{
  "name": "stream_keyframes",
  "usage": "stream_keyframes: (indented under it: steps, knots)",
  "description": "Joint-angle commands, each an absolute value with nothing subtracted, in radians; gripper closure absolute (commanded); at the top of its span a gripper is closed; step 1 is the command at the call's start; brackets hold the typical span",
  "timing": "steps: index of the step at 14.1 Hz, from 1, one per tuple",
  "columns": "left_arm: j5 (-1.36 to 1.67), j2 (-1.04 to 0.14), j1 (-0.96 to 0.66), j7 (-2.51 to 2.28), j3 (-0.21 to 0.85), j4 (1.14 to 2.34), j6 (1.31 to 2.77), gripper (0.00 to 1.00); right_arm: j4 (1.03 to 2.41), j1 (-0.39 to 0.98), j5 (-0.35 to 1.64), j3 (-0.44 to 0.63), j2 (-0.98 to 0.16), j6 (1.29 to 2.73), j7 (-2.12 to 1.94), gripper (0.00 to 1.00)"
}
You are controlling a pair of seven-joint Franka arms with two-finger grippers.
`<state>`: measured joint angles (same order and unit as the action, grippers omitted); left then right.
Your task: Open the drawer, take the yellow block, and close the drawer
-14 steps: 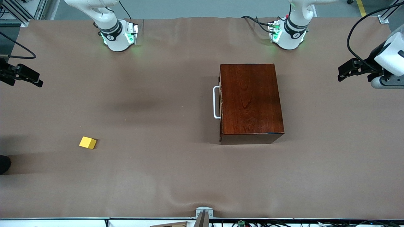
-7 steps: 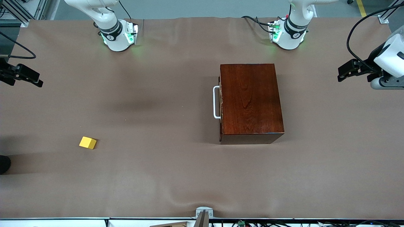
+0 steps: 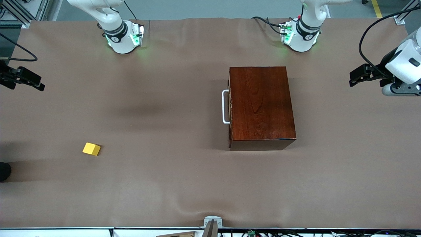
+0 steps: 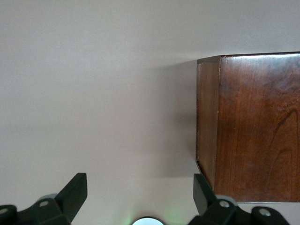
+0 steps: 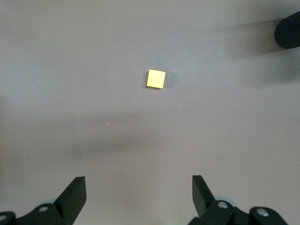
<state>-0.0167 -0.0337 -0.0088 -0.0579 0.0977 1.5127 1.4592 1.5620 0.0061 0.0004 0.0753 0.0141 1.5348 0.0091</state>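
The dark reddish-brown wooden box (image 3: 261, 107) stands mid-table toward the left arm's end. Its drawer is shut, and the white bar handle (image 3: 225, 107) faces the right arm's end. The yellow block (image 3: 91, 149) lies on the bare table toward the right arm's end, nearer to the front camera than the box. My left gripper (image 3: 352, 78) is open and empty over the table at the left arm's end; its wrist view shows the gripper (image 4: 140, 187) and a box corner (image 4: 253, 126). My right gripper (image 3: 41, 84) is open and empty over the table's edge; its wrist view shows the gripper (image 5: 139, 187) and the block (image 5: 156, 78) apart from it.
The brown cloth-covered table (image 3: 164, 191) stretches around the box. A dark round object (image 3: 4, 171) sits at the table edge at the right arm's end, also seen in the right wrist view (image 5: 287, 29). A small grey mount (image 3: 212, 223) stands at the front edge.
My left gripper has barely moved. The right arm, the box and the yellow block have not moved.
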Motion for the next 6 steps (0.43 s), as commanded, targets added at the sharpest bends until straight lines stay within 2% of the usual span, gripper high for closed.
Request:
stream_keyframes:
  steps: [1, 6]
  knots:
    - [-0.017, -0.029, -0.014, -0.041, 0.101, 1.511, 1.456, 0.00, 1.549, -0.009, 0.005, 0.066, 0.017, 1.523, 0.011, 0.00]
    - [-0.017, -0.029, -0.014, -0.049, 0.112, 1.509, 1.456, 0.00, 1.549, -0.009, 0.005, 0.066, 0.017, 1.523, 0.011, 0.00]
